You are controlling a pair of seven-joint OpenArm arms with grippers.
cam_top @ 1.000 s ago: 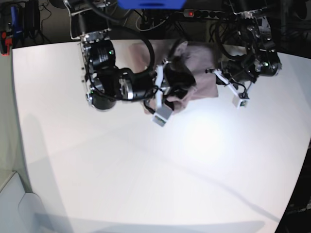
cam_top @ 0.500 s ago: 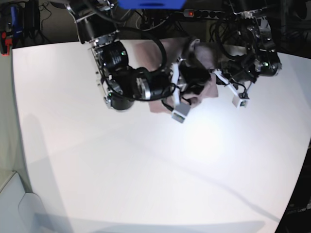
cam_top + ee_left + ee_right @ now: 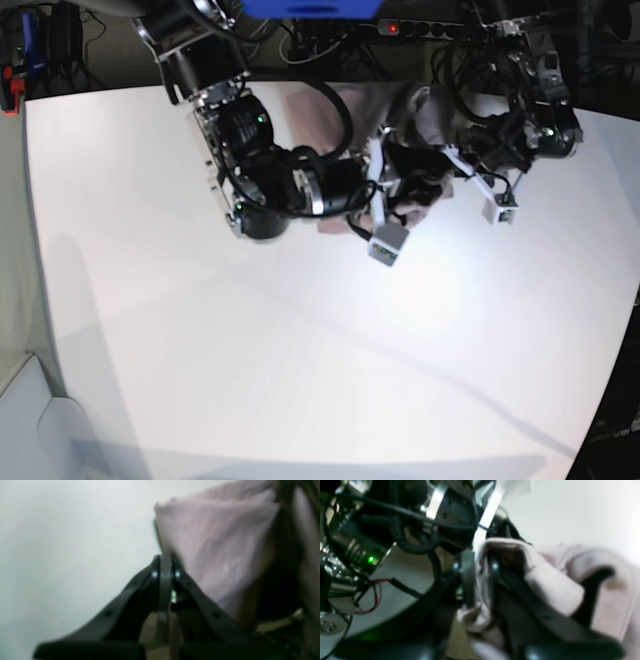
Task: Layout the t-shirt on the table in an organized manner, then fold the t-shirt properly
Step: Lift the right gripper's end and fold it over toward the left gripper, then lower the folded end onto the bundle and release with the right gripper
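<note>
The mauve t-shirt [image 3: 432,118] lies bunched at the far edge of the white table [image 3: 300,350], between my two arms. My right gripper [image 3: 405,195] reaches across it from the left. In the right wrist view its fingers [image 3: 468,580] stand slightly apart, with a fold of the t-shirt [image 3: 552,585] still lying in the right gripper [image 3: 481,580] and draped over one finger. My left gripper [image 3: 452,155] sits at the cloth's right side. It is shut in the left wrist view [image 3: 165,563], with the t-shirt [image 3: 220,542] edge right beside its tips.
A power strip [image 3: 392,27] with a red light and tangled cables lie just past the table's far edge. The two arms are close together, with the left arm's body [image 3: 370,535] filling the upper left of the right wrist view. Bare tabletop spreads toward the near side.
My right arm has swept rightward across the shirt, carrying a fold toward the left gripper, and its fingers have parted. The left arm has stayed put.
</note>
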